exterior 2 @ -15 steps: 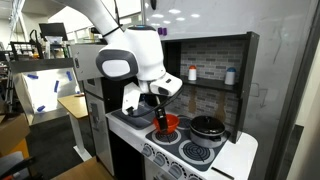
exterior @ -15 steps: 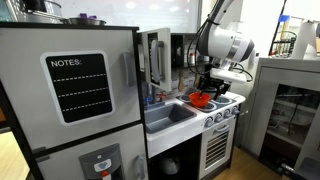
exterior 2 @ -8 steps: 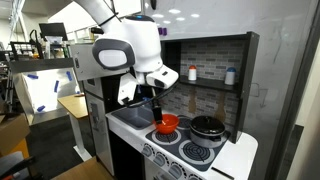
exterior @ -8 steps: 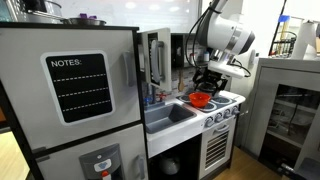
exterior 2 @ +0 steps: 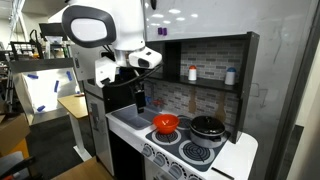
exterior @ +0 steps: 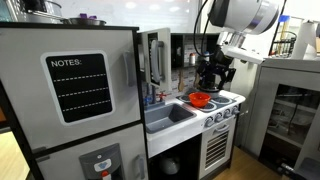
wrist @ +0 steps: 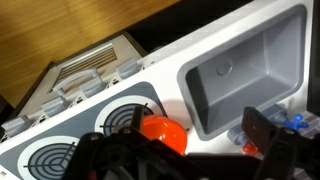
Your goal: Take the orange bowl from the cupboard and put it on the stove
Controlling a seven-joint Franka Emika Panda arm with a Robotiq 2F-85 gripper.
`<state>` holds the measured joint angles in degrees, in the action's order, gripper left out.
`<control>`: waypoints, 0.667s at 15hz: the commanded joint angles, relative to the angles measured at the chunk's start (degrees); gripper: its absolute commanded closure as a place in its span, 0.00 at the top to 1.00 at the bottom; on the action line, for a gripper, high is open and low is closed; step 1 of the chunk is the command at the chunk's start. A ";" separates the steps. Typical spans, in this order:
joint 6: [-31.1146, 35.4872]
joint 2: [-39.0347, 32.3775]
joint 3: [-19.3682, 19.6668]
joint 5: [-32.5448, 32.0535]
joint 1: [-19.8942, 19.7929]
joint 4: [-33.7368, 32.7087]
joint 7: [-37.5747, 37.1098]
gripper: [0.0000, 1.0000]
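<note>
Sitting upright on the stove (exterior: 227,104): the orange bowl (exterior: 200,99), at the stove's sink-side edge, between the front and rear burners. The gripper (exterior: 212,72) hangs above the bowl, clear of it. In the wrist view the jaws are spread wide, with nothing between the fingers (wrist: 266,134).

Around it:
- The black lidded pot (exterior 2: 208,127) is on a rear burner, just beside the bowl and towards the bench's outer end.
- The outer front burner is bare, with the knob row along the front edge.
- The cupboard (exterior 2: 240,55) overhangs the back edge above the pot, with small jars (exterior 2: 192,73) on its shelf.
- The cupboard door (exterior: 155,55) stands open over the sink end.
- A blue and a red tap handle are at the sink's rear rim.
- The grey fridge with the NOTES chalkboard (exterior: 78,88) closes off the bench past the sink.
</note>
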<state>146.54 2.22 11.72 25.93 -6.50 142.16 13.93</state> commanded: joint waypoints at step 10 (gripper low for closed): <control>-20.28 22.58 4.58 -16.73 0.29 9.52 21.06 1.00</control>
<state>130.70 19.65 14.00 10.26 -6.64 149.86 28.34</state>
